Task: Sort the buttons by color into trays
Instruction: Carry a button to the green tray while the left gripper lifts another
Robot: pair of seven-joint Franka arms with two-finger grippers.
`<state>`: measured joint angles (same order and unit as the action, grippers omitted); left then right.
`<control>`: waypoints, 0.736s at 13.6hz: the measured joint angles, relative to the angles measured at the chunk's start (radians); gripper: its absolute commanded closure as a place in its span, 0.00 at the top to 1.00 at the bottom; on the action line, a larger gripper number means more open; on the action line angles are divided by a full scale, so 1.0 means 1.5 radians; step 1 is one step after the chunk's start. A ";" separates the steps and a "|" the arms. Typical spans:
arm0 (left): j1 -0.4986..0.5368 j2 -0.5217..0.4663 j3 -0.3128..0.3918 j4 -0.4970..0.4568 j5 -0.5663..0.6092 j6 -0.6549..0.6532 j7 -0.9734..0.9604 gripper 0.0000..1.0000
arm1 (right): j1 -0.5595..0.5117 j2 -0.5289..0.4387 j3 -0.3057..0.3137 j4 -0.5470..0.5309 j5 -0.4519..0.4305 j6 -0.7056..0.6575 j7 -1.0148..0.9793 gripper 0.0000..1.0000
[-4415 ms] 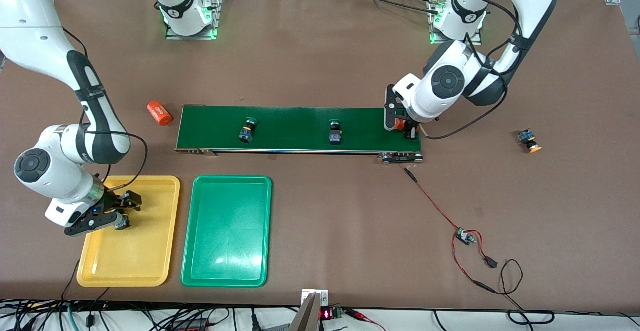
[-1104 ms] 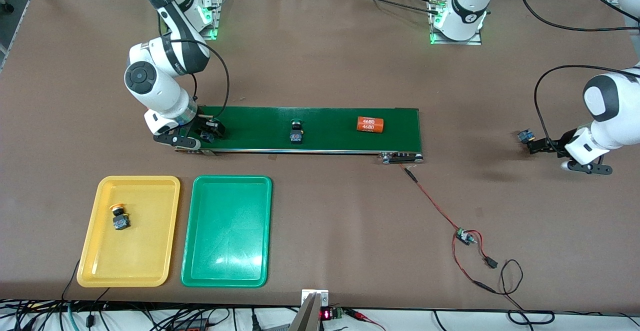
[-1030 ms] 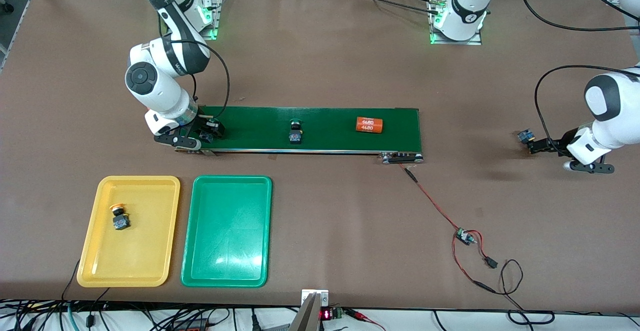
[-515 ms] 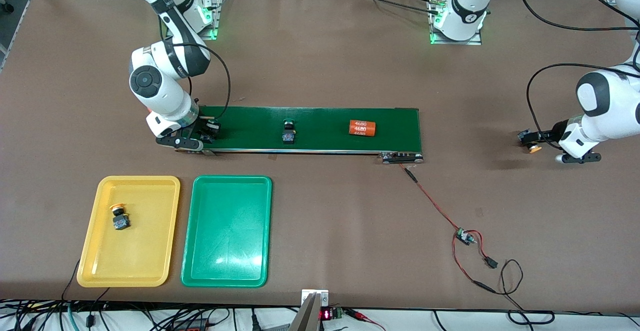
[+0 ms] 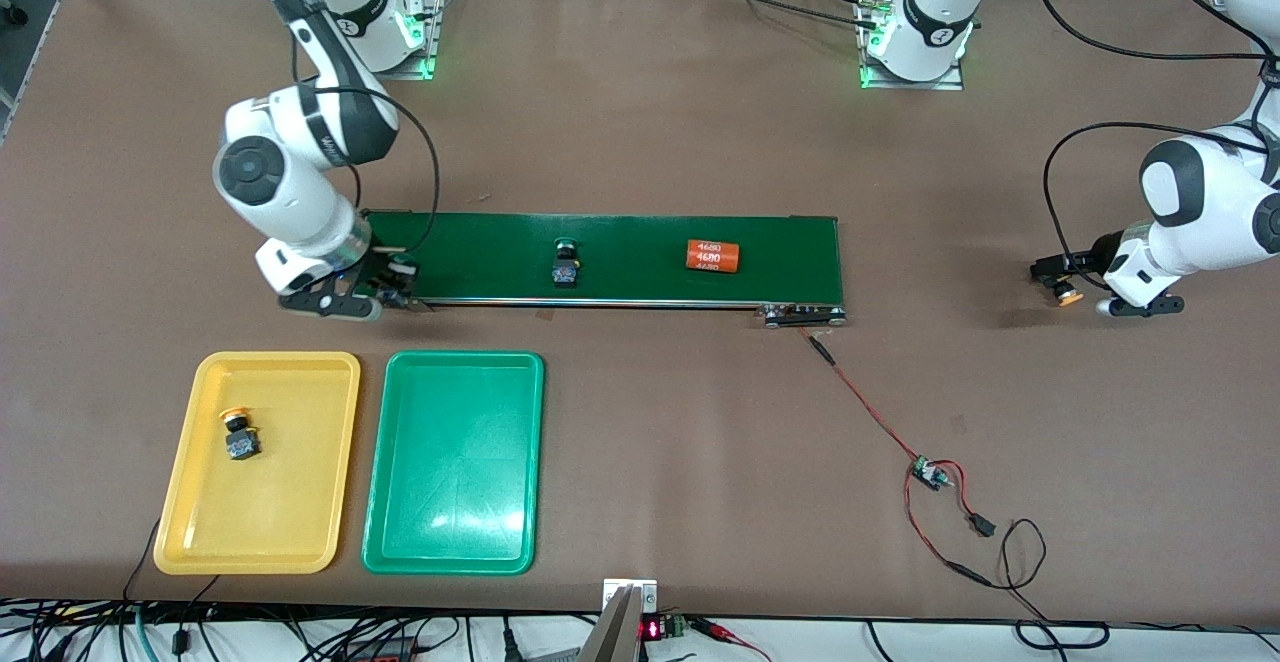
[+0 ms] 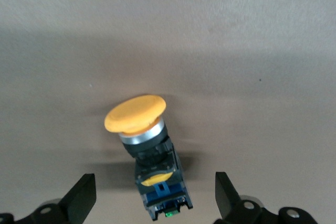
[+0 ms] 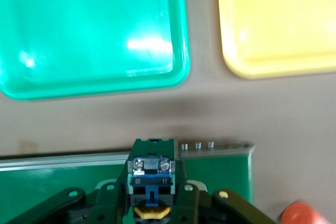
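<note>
Right claw [image 5: 385, 292] pinches a button [image 7: 150, 179] by its blocky body at the conveyor belt [image 5: 640, 242] end nearest the green tray [image 5: 455, 462]. Left claw [image 5: 1062, 277] is spread, straddling the yellow-capped button [image 6: 149, 153] near the surface's edge at the left arm's end. Light, rigid, top-heavy — grip the square body, not the rounded cap.
</note>
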<state>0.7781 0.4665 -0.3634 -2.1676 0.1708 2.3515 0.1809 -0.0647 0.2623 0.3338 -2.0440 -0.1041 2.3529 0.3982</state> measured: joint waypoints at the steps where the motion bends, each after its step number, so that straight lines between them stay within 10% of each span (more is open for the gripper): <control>1: 0.000 0.000 0.000 -0.005 0.000 0.000 0.000 0.58 | -0.001 0.003 -0.001 0.041 0.000 -0.014 -0.022 0.10; 4: 0.000 -0.001 -0.001 -0.015 0.000 0.001 0.000 0.07 | 0.003 0.046 0.000 0.136 0.000 -0.023 -0.048 0.11; 10: -0.024 -0.029 -0.013 -0.013 0.000 -0.045 -0.017 0.00 | 0.036 0.236 -0.035 0.258 0.000 0.134 -0.104 0.17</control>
<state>0.7421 0.4229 -0.3826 -2.1868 0.1708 2.2838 0.1554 -0.0113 0.6162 0.2811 -1.6572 -0.1040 2.5545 0.2422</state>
